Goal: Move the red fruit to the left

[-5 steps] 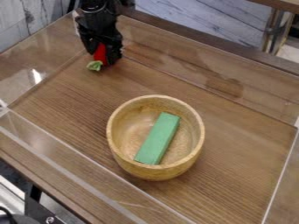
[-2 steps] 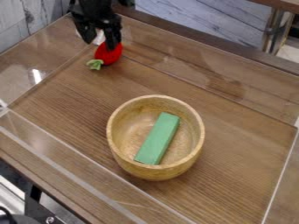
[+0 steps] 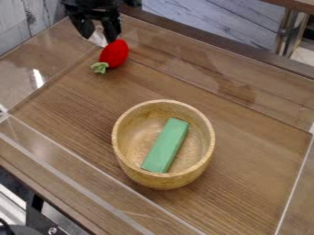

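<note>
The gripper (image 3: 98,30) hangs at the top left with its jaws apart, empty, just above the fruit (image 3: 112,53). The fruit lies free on the table (image 3: 245,101), its green stem end pointing lower left. Well apart, nearer the camera, a bowl (image 3: 164,144) holds a green block (image 3: 166,144).

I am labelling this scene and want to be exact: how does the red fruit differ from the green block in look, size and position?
The red fruit is rounded and matte, with a pale green stem end; the green block is flat and rectangular. The fruit is shorter than the long block. The fruit lies directly on the wooden table, near the open gripper; the block rests tilted inside the wooden bowl. Neither is held.
</note>
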`<state>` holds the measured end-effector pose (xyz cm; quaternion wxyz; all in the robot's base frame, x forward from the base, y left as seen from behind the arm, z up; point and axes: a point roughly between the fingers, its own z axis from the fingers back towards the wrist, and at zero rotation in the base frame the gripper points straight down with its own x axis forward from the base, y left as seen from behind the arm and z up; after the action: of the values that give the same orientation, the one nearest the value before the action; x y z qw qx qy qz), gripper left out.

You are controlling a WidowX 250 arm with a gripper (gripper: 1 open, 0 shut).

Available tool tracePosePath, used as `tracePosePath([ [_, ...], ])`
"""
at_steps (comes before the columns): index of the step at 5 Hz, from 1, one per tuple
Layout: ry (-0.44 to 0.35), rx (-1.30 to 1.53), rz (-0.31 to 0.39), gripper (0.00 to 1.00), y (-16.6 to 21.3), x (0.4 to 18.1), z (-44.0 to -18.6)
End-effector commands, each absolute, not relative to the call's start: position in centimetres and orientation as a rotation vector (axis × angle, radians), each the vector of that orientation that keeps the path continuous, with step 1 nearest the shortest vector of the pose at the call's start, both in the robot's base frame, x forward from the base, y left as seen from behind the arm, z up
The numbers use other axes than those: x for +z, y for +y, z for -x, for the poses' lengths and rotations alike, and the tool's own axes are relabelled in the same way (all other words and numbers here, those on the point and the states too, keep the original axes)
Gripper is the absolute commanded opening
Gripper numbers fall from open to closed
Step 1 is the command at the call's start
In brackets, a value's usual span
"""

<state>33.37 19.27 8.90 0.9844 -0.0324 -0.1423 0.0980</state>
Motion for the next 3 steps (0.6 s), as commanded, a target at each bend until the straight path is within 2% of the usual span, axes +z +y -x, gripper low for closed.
tracePosePath([
  [1, -0.388, 0.202, 0.031, 1.0, 20.4, 12.9, -33.9],
  [3, -0.373, 0.273, 0.011, 1.0, 21.6, 9.8, -34.9],
])
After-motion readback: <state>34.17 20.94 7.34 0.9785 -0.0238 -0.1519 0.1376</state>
